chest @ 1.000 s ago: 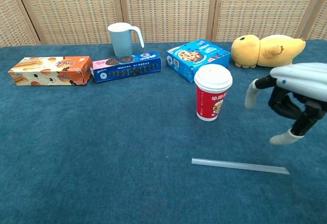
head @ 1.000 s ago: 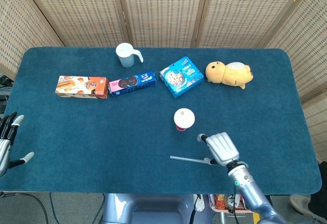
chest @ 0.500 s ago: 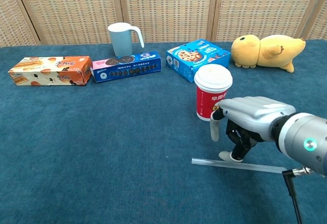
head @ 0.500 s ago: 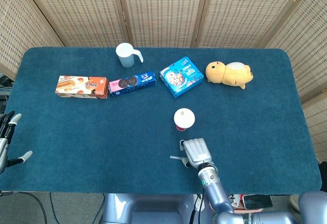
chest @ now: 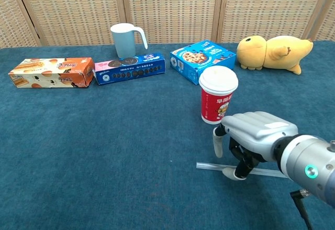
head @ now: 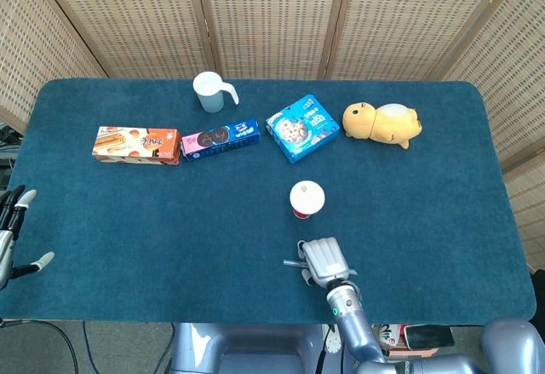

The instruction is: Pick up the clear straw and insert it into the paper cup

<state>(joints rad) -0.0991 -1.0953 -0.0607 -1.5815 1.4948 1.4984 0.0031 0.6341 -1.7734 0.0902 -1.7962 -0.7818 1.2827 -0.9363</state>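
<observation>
The clear straw (chest: pixel 209 166) lies flat on the blue table, near the front edge, in front of the paper cup (chest: pixel 218 101). That cup, red with a white lid, stands upright (head: pixel 306 198). My right hand (chest: pixel 251 138) hovers palm-down over the straw's middle, fingers curled downward and thumb hanging apart. One fingertip (chest: pixel 231 173) touches the straw, which still rests on the cloth. From the head view, the right hand (head: pixel 325 261) covers most of the straw (head: pixel 292 263). My left hand (head: pixel 13 238) is at the table's left edge, fingers spread and holding nothing.
Along the back stand a white mug (head: pixel 209 92), an orange biscuit box (head: pixel 136 145), a blue cookie box (head: pixel 220 139), a blue snack box (head: pixel 302 128) and a yellow plush toy (head: pixel 383 123). The table's front edge (head: pixel 255 316) runs just below the right hand.
My right hand swept left from the straw's right end to its middle, then lowered until a fingertip touches the straw. Straw, cup and left hand stayed put.
</observation>
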